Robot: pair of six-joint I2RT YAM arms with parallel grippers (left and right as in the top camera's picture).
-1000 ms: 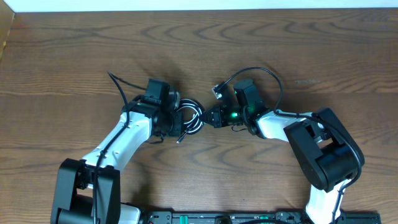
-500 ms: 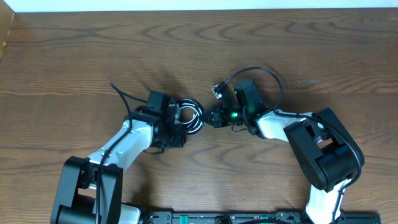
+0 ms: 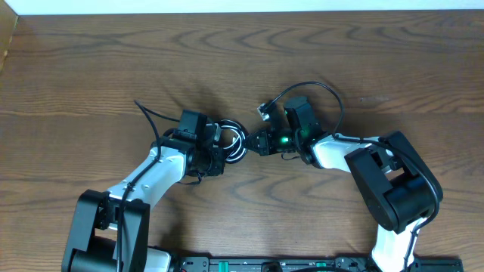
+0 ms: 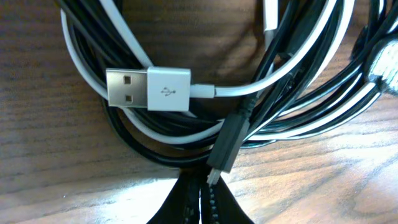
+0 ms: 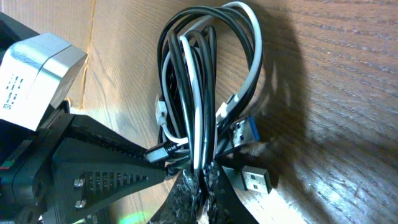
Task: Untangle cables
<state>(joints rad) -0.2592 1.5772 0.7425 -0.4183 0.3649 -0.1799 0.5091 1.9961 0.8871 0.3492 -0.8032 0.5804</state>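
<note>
Dark brown wood-grain table (image 3: 378,60), evenly lit. White strip (image 3: 227,6) along table's far edge. Tan board (image 3: 6,38) at table's far-left corner.

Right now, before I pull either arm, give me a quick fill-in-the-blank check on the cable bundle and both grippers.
1. The USB-A plug lying across the cable bundle is ___ in colour.
2. The left gripper and the right gripper are both ___ on that bundle.
3. The bundle rests on a ___ table.
Missing words: white; shut; wooden.
</note>
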